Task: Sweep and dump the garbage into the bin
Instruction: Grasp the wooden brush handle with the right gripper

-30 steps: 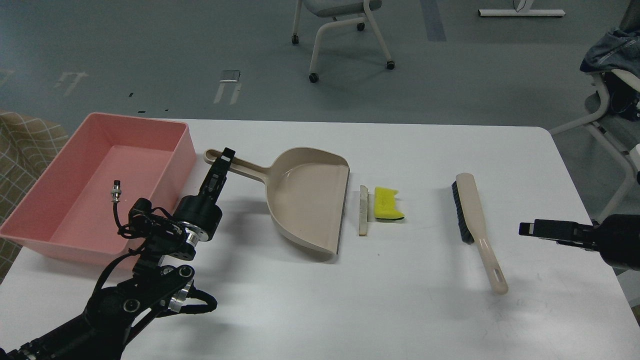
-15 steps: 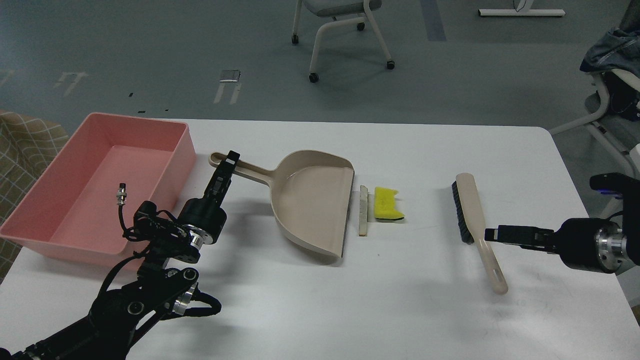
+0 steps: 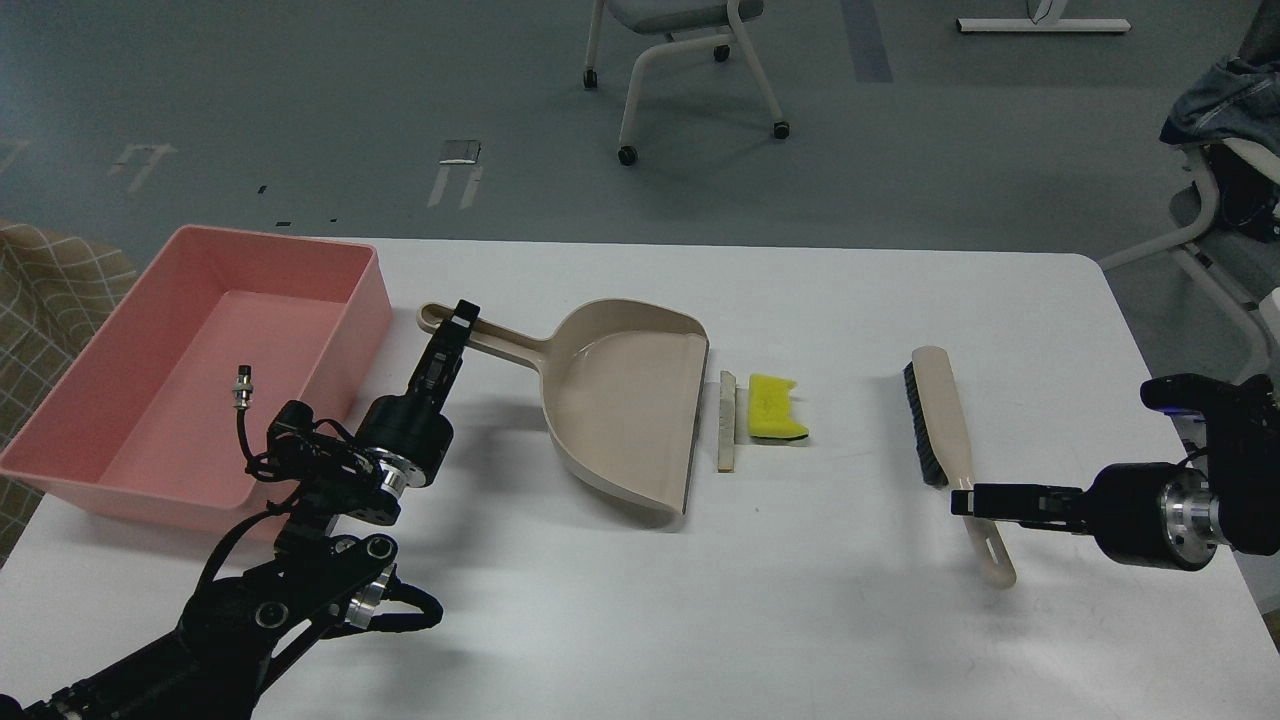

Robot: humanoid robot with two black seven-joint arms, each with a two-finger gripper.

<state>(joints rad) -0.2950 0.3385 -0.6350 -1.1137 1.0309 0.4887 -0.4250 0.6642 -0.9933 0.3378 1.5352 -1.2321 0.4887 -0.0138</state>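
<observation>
The garbage lies mid-table: a yellow sponge piece (image 3: 775,407) and, just left of it, a thin pale strip (image 3: 727,420). The strip lies almost against the lip of the beige dustpan (image 3: 620,400). My left gripper (image 3: 458,322) is shut on the dustpan's long handle. The pink bin (image 3: 372,300) stands at the table's left edge, beside my left arm. A beige brush with black bristles (image 3: 940,410) lies to the right of the garbage. My right gripper (image 3: 972,499) is at the brush's handle, seen side-on; its fingers cannot be told apart.
The white table (image 3: 800,600) has bare surface in front of the dustpan and the garbage. A wheeled chair (image 3: 680,40) stands on the floor beyond the table, another chair (image 3: 1215,210) at the far right. A checked cushion (image 3: 40,270) lies left of the bin.
My left gripper slid the dustpan slightly right, closer to the strip. My right gripper moved left and down from beside the brush to its handle.
</observation>
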